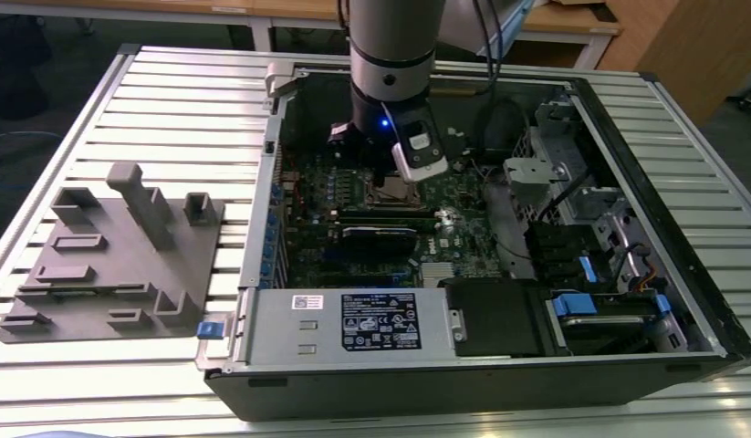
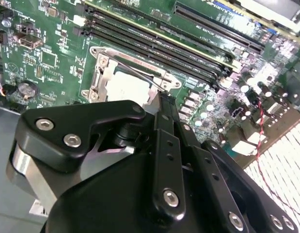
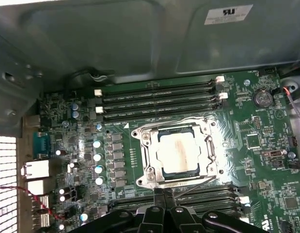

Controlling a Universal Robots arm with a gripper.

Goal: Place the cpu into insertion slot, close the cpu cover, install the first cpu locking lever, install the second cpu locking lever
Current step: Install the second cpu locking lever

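Exterior view. Nearest my camera sits the grey power supply [image 1: 350,324] of the open computer case [image 1: 704,301]; behind it the green motherboard [image 1: 350,265]. My arm [image 1: 393,55] drops straight into the case, and the gripper [image 1: 397,182] hangs just above the insertion slot [image 1: 393,193]. A grey parts fixture [image 1: 113,255] lies on the slatted table [image 1: 168,82], well apart on the exterior view's left.

Second wrist view. Black gripper body nearest; its fingers [image 2: 164,104] meet in a single narrow tip, so I log them as closed with nothing between them. That tip touches or all but touches a thin wire locking lever [image 2: 140,73] at the socket's edge; which, I cannot tell. Just left of the tip: the cpu [image 2: 125,87], pale top showing, seated in its socket with the cpu cover [image 2: 103,73] lying flat around it.

First wrist view. Gripper tip [image 3: 159,191] at the socket's near edge. Chip [image 3: 179,150] lies straight ahead of it, framed by the lowered cover [image 3: 145,160]. Lever wire [image 3: 193,183] runs crosswise to my approach, along that near edge, not yet tucked home by my judgement.
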